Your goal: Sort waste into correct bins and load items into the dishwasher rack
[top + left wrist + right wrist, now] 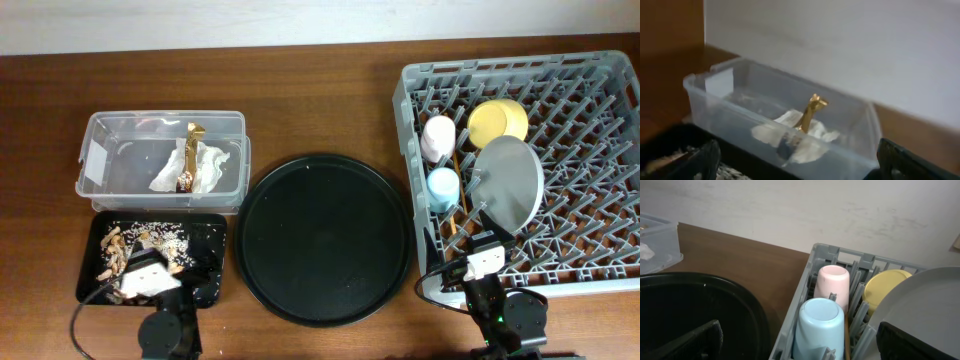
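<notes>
The grey dishwasher rack at the right holds the pink cup, the light-blue cup, the yellow bowl, the pale plate on edge and the chopsticks. The clear tub holds white tissue and a gold foil wrapper. The shallow black tray holds tan food scraps. My left gripper is open and empty over the black tray's near edge. My right gripper is open and empty at the rack's near left corner.
A big round black tray lies between the bins and the rack. The wooden table runs to a pale wall at the back. In the right wrist view the rack wall stands beside the round tray.
</notes>
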Available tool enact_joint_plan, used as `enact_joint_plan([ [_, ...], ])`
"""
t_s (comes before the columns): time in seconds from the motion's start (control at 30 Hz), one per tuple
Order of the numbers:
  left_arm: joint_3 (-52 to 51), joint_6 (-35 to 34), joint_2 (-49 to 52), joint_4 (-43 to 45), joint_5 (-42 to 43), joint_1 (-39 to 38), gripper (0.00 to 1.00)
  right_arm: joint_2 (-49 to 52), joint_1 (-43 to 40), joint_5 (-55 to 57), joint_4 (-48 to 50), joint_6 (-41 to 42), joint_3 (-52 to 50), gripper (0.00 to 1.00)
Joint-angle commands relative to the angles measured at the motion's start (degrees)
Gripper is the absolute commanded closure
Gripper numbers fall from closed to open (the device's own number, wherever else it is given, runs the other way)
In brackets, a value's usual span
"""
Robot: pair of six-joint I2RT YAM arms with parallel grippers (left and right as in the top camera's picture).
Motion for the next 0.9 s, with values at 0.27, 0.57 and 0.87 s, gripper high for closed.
enact_joint_plan([
  [0.27,-0.4,29.6,-0.5,-1.6,20.5,2.3,0.01,-0.3,-0.4,0.5,-0.4,0.5,-0.3,0.01],
  [0.57,-0.4,18.3,-0.5,-0.4,12.2,2.3,0.01,-0.3,-0.4,0.5,-0.4,0.5,-0.3,0.01],
  [0.87,-0.4,18.4,-0.5,-0.6,12.5,2.3,0.01,-0.3,-0.4,0.5,-0.4,0.5,-0.3,0.01],
])
